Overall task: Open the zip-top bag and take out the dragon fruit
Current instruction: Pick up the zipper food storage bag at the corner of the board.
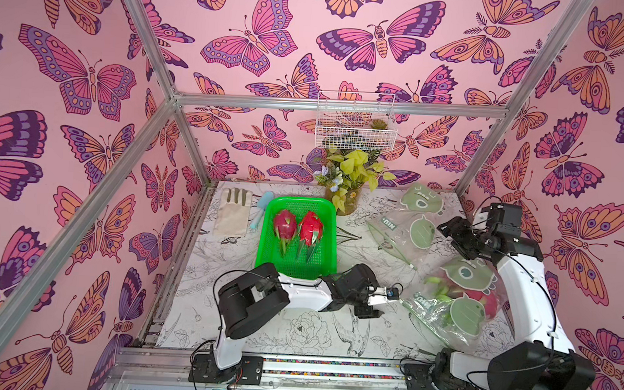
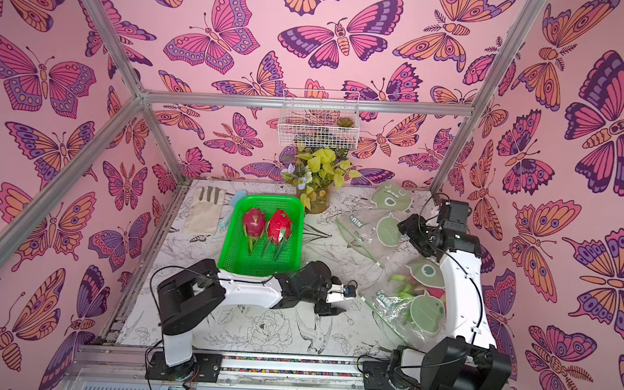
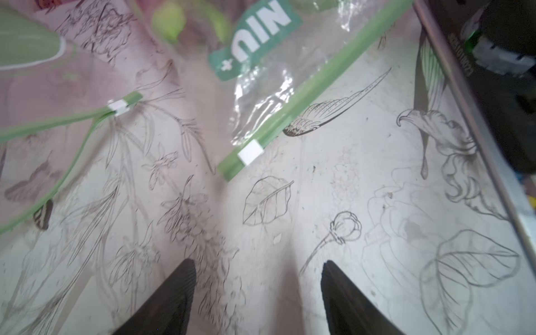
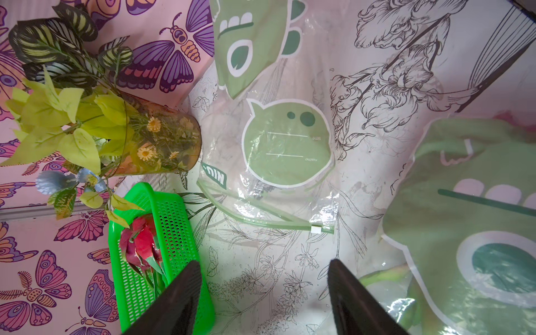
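The desk (image 1: 294, 336) carries a zip-top bag (image 1: 459, 309) at near right, lying against the right arm. A second bag (image 1: 412, 228) lies flat farther back on the right. The green basket (image 1: 291, 269) sits left of centre. One magenta dragon fruit (image 1: 489, 299) is inside the near bag. Two more, magenta (image 1: 284, 224) and red (image 1: 310, 227), lie side by side in the basket. The left gripper (image 3: 258, 264) hangs over bare desk just left of the near bag, fingers apart and empty. The right gripper (image 4: 264, 264) is above the far bag, also spread and empty. A white slider (image 3: 250, 152) sits at the end of the zip nearest the left gripper.
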